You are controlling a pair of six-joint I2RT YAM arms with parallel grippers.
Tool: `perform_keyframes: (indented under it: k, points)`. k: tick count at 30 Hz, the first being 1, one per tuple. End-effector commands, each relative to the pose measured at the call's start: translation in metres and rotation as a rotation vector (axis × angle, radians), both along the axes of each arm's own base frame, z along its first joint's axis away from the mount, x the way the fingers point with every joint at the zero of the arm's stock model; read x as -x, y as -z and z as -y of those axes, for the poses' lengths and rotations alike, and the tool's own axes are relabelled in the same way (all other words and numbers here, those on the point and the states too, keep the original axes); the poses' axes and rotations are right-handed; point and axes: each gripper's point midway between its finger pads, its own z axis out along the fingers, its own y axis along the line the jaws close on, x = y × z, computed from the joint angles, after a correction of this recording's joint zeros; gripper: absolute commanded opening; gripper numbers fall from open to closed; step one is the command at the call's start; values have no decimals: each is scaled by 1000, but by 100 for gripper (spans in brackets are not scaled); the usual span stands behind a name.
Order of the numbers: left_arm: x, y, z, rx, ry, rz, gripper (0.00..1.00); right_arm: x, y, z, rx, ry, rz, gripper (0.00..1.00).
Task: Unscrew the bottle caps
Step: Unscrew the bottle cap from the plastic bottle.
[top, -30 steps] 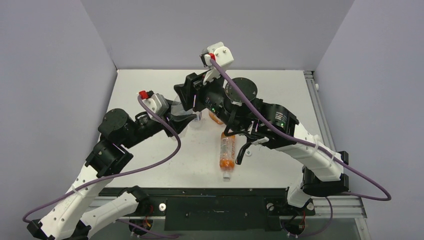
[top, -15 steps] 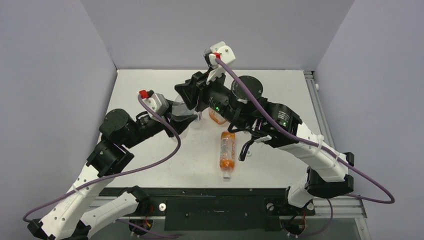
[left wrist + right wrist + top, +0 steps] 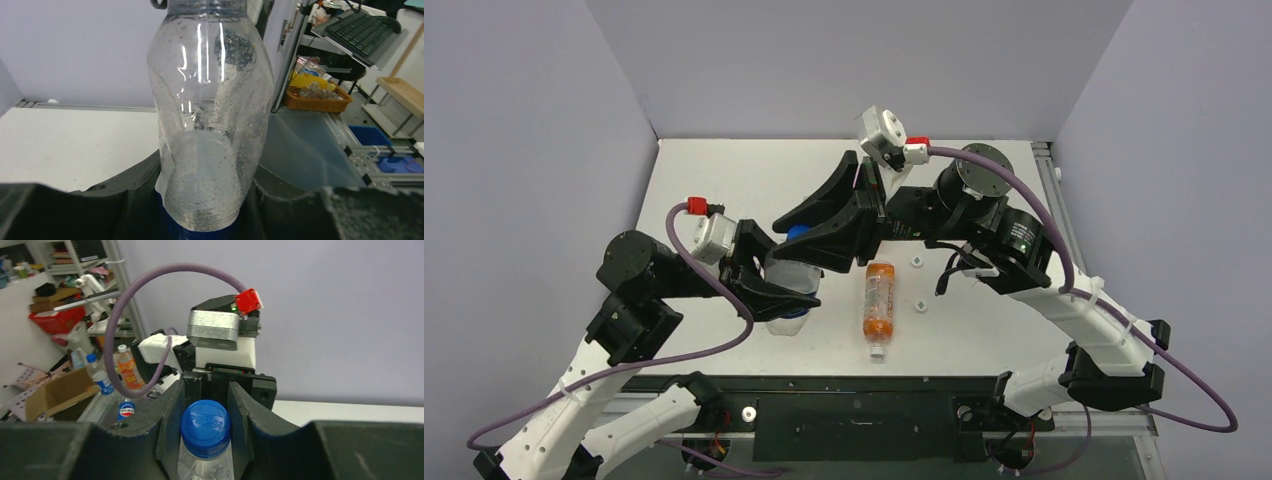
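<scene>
**Blue cap clamped in right gripper**

Its black jaws press both sides of the smooth, round, lettered plastic top. Below, the left gripper squeezes the clear, droplet-beaded bottle around its middle

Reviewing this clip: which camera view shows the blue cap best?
Right wrist: the blue cap sits centred between the right gripper's fingers, Pepsi lettering readable. Top external shows only a small blue sliver of it. Left wrist shows the clear bottle body, with the cap cut off above the frame.
</scene>
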Motion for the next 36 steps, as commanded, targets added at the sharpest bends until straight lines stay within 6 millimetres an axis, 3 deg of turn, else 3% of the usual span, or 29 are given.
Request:
perform_keyframes:
  k: [1, 4, 5, 6, 7, 8, 9, 11, 12, 14, 16, 17, 18, 19, 20, 23, 29, 33, 36]
  points:
    - [18, -20, -9, 41, 49, 42, 0, 65, -42, 41, -122, -309, 98, 0]
    - [17, -18, -9, 38, 40, 47, 0, 56, -41, 40, -109, -255, 103, 0]
    - [16, -17, -9, 36, 36, 47, 0, 44, -40, 38, -95, -179, 100, 6]
    - [13, -17, -9, 38, 20, 55, 0, 37, -39, 37, -88, -134, 93, 33]
    - [10, -15, -9, 37, 8, 57, 0, 20, -40, 37, -86, -24, 76, 45]
    - [4, -14, -8, 37, -23, 69, 0, 10, -38, 36, -84, 34, 61, 67]
    - [-1, -12, -8, 35, -48, 86, 0, -5, -44, 42, -111, 132, 40, 74]
    - [-19, -7, -7, 30, -136, 102, 0, -31, -49, 50, -150, 301, -6, 77]
    - [-32, -7, -8, 32, -200, 102, 0, -51, -47, 54, -159, 418, -42, 77]
    - [-53, -3, -10, 23, -302, 128, 0, -71, -45, 62, -163, 568, -91, 78]
    - [-72, 0, -13, 12, -398, 149, 0, -80, -40, 64, -138, 668, -108, 79]
    - [-79, 4, -14, -4, -430, 171, 0, -82, -30, 51, -97, 685, -115, 79]
    - [-88, 6, -16, -13, -473, 171, 0, -89, -29, 56, -68, 740, -128, 79]
    - [-96, 8, -18, -26, -512, 181, 0, -95, -17, 41, -20, 758, -132, 79]
    - [-100, 10, -19, -38, -531, 197, 0, -99, -18, 43, -8, 781, -145, 80]
    - [-117, 15, -25, -70, -617, 226, 0, -106, -4, 22, 39, 795, -158, 79]
    - [-127, 19, -33, -87, -685, 221, 0, -122, -1, 21, 47, 893, -179, 52]
    - [-127, 17, -33, -76, -686, 216, 0, -125, 2, 19, 45, 908, -184, 48]
    - [-125, 16, -33, -64, -682, 207, 0, -126, 3, 17, 41, 905, -192, 39]
